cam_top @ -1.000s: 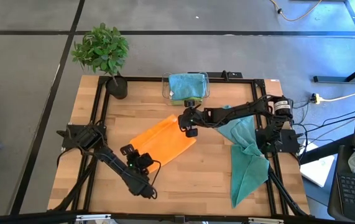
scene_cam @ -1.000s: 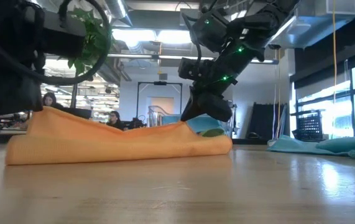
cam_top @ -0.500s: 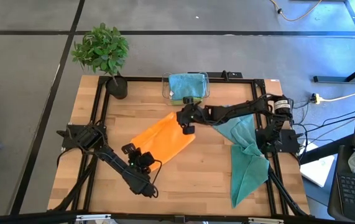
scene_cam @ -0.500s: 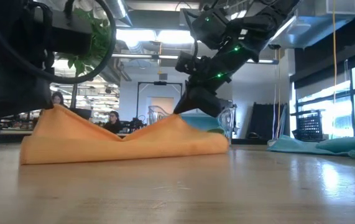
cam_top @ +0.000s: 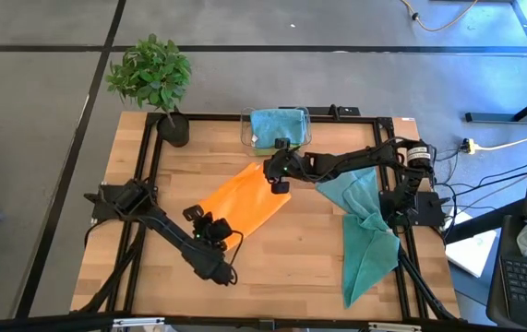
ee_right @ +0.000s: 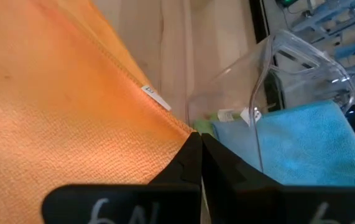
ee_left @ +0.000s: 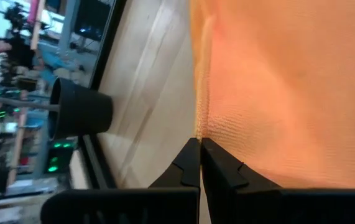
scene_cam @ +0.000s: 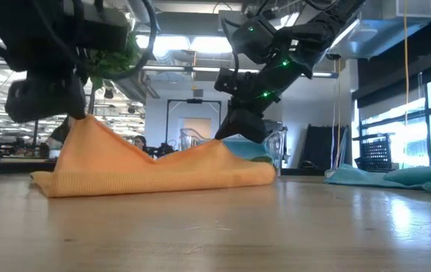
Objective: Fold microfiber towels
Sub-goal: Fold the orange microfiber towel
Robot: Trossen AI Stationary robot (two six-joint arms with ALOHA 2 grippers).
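Mid-fold on the flat orange microfiber towel, lying at table centre with two corners lifted. Left gripper pinches its near corner, fingers clamped on the cloth edge; right gripper pinches the far corner beside the clear plastic bin, also clamped tight. In the low view the cloth peaks at both held corners and sags between, so the fold is not laid down yet. A folded light-blue towel already sits in the bin, likely done. Crumpled teal towels heap at the table's right side, unfolded, still to do. Green potted plant stands at the far left corner, well apart. The bin wall is close to the right gripper, so it could be bumped.
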